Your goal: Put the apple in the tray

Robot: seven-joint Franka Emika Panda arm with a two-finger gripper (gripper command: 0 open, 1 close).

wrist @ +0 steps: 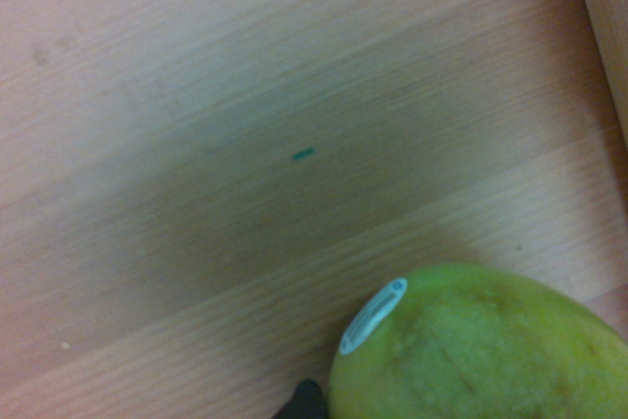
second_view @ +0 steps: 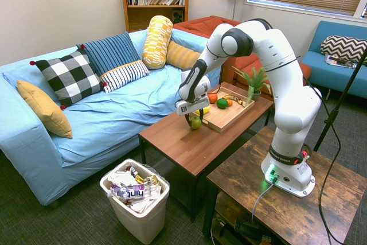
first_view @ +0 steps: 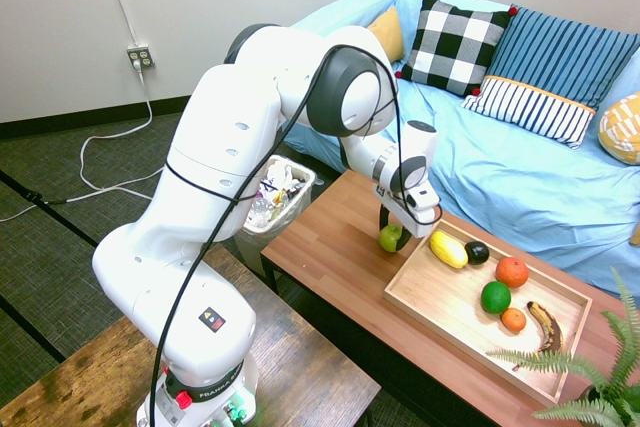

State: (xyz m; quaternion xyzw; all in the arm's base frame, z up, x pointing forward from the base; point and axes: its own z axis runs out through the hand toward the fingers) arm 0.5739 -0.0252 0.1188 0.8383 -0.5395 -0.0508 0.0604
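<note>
We saw the fingers (first_view: 391,234) closed on the apple (first_view: 390,238) beside the tray (first_view: 440,302); only the wrist view showed its pale sticker (wrist: 372,316).

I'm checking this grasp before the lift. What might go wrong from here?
1. The end effector is shut on the small round yellow-green apple; its glossy, rounded skin might slip out.
2. The apple sits beside the shallow light-wood tray; a low carry may clip its raised side.
3. The yellow fruit and the black fruit crowd the near corner.
</note>
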